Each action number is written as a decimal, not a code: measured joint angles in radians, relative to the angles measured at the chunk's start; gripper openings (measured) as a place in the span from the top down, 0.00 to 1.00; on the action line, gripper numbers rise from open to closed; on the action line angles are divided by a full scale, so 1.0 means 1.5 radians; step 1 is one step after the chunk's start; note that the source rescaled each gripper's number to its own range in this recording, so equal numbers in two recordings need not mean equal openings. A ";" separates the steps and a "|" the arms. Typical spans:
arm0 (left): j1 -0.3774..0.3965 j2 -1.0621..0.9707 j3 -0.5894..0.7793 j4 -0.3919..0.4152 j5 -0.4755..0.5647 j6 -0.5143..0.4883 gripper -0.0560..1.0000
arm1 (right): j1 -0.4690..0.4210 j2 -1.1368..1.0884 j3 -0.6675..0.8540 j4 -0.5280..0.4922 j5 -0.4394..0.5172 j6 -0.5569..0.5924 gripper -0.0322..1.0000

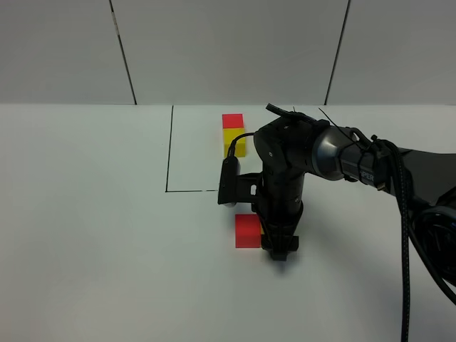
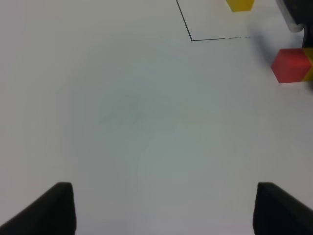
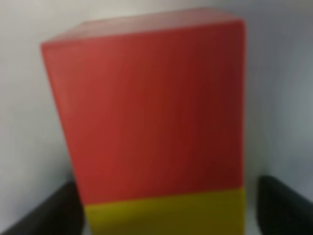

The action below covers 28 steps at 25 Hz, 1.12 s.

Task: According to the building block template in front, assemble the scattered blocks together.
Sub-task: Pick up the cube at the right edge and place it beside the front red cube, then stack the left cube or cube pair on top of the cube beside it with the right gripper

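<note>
- Red and yellow are filling the right wrist view: the loose red cube (image 3: 146, 107) is sitting flush against the loose yellow cube (image 3: 166, 213), with no gap between the 2.
- I am seeing the right gripper (image 3: 164, 218) straddling that yellow cube, its 2 dark fingers (image 3: 44, 213) standing 1 on each side. A thin pale strip is showing beside 1 of them and the picture is blurred, so I cannot tell whether they are pinching the cube or only flanking it.
- From the exterior high view I am getting what the wrist cannot give. The right gripper (image 1: 279, 246) is pointing down at the white table (image 1: 85, 214), and the red cube (image 1: 248, 231) is lying just beside it on the left. The yellow cube is hiding behind the gripper here.
- That same view is showing me the template (image 1: 233, 132), its red half farther back and touching its yellow half. It is sitting inside the thin black lines (image 1: 169, 149), apart from the loose pair, which is lying nearer the camera than those lines.
- In the left wrist view the left gripper (image 2: 164, 210) is holding its 2 fingers (image 2: 58, 208) spread wide over bare table, with nothing between them. The red cube (image 2: 292, 65) is lying well away, a sliver of the yellow cube (image 2: 308, 71) peeking out at its side.
</note>
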 joint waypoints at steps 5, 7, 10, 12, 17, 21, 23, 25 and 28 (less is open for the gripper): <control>0.000 0.000 0.000 0.000 0.000 0.000 0.41 | 0.000 -0.048 0.001 -0.009 0.001 0.045 0.00; 0.000 0.000 0.000 0.000 0.000 0.000 0.41 | 0.000 -0.075 0.001 -0.010 0.001 0.058 0.00; 0.000 0.000 0.000 0.000 0.000 0.000 0.41 | 0.000 -0.124 0.001 -0.010 0.003 0.097 0.00; 0.000 0.000 0.000 0.000 0.000 0.000 0.41 | 0.000 -0.163 0.001 -0.006 0.006 0.159 0.00; 0.000 0.000 0.000 0.000 0.000 0.000 0.41 | -0.031 -0.266 0.010 0.060 -0.012 0.342 0.00; 0.000 0.000 0.000 0.000 0.000 0.000 0.41 | -0.113 -0.362 0.072 0.112 -0.091 0.451 0.00; 0.000 0.000 0.000 0.000 0.000 0.000 0.41 | -0.154 -0.420 0.126 0.120 -0.151 0.512 0.00; 0.000 0.000 0.000 0.000 0.000 0.000 0.41 | -0.188 -0.494 0.202 0.123 -0.220 0.571 0.00; 0.000 0.000 0.000 0.000 0.000 0.000 0.41 | -0.229 -0.614 0.324 0.122 -0.338 0.648 0.01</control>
